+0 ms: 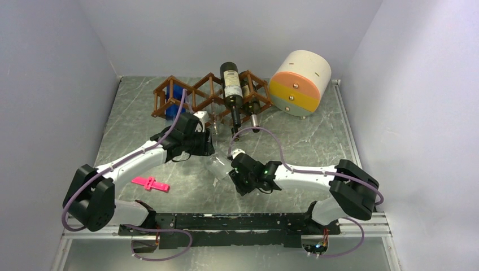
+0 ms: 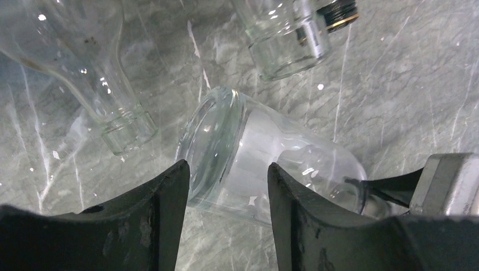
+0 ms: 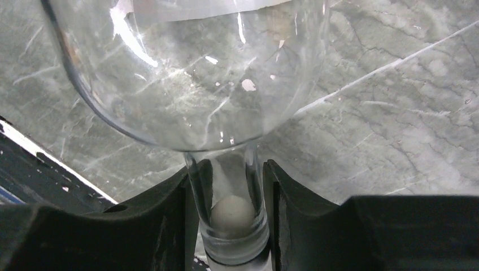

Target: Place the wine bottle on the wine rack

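A clear glass wine bottle (image 1: 217, 167) lies on the marble table between my two grippers. My right gripper (image 3: 226, 192) is part open around its neck, with the rounded body (image 3: 192, 68) stretching away from it. My left gripper (image 2: 228, 186) is open, its fingers above and short of the bottle and not closed on it. In the top view the left gripper (image 1: 207, 150) is just behind the bottle and the right gripper (image 1: 236, 170) just in front. The reddish-brown lattice wine rack (image 1: 197, 93) stands at the back, with a dark bottle (image 1: 231, 89) lying on it.
A cream, orange and yellow cylinder (image 1: 299, 82) stands right of the rack. A second bottle (image 1: 252, 104) and a blue object (image 1: 175, 103) sit in the rack. Clear bottle necks (image 2: 121, 127) (image 2: 291, 42) stick out toward me. A pink piece (image 1: 151, 184) lies front left. Walls enclose the table.
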You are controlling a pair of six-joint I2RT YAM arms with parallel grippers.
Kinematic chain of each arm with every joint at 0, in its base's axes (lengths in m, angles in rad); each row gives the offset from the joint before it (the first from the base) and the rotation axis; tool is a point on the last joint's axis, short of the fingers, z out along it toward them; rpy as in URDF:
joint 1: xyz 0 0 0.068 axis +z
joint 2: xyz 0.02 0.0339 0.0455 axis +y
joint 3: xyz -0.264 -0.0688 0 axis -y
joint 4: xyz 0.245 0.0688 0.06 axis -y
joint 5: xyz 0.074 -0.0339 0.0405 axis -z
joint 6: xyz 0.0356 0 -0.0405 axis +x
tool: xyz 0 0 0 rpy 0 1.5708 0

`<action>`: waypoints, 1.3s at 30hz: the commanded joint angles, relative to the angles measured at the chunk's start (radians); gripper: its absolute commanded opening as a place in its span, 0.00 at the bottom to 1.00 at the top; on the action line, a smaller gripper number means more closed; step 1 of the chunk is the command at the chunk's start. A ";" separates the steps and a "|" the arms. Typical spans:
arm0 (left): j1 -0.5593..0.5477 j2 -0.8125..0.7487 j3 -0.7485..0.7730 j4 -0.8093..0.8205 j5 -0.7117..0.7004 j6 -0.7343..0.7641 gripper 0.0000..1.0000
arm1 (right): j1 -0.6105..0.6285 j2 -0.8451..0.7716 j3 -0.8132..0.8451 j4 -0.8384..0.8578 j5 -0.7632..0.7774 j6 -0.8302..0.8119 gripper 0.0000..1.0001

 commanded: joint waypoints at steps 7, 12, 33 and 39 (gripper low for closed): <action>-0.008 0.015 -0.030 -0.014 0.056 -0.003 0.52 | -0.002 0.058 0.031 0.125 0.065 -0.023 0.46; -0.009 0.011 -0.036 -0.015 0.060 -0.001 0.50 | 0.000 0.094 0.042 0.159 0.074 -0.030 0.48; -0.008 -0.100 -0.028 -0.051 0.015 -0.037 0.54 | 0.001 -0.063 -0.009 0.195 0.084 -0.062 0.00; -0.008 -0.225 0.018 -0.116 -0.074 -0.049 0.64 | 0.002 -0.201 -0.020 0.179 0.044 -0.069 0.00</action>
